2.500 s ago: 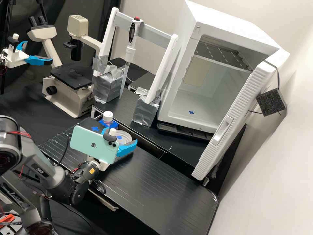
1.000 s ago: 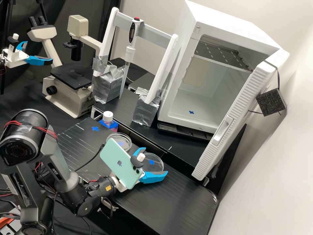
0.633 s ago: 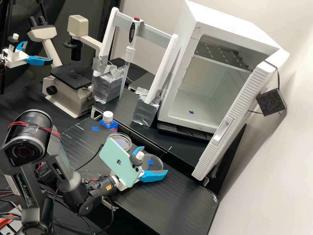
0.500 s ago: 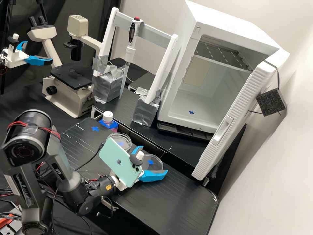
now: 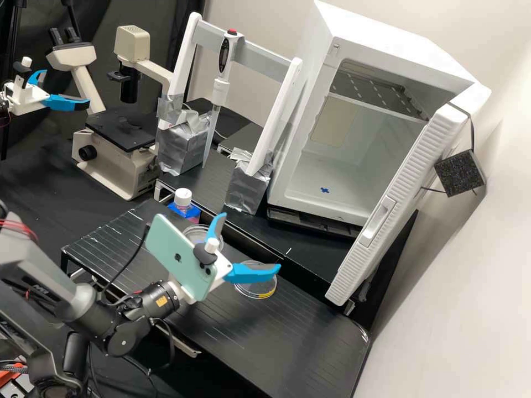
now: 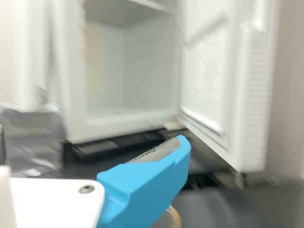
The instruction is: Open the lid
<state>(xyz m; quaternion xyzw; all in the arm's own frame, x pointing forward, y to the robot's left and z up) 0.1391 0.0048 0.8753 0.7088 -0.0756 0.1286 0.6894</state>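
Lid (image 5: 254, 290), clear, round, yellow-edged: on black surface (image 5: 310, 326), four o'clock from clear round dish (image 5: 197, 234). White, blue-fingered gripper (image 5: 252, 241): wide apart, empty. Opening apparently complete; only clearing away left.

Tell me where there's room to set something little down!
In the high view, the bench is bare from the yellow-edged dish to its right corner. The white cabinet floor looks bare around the blue mark. It's crowded around the hand, phone, other dish and bottle.
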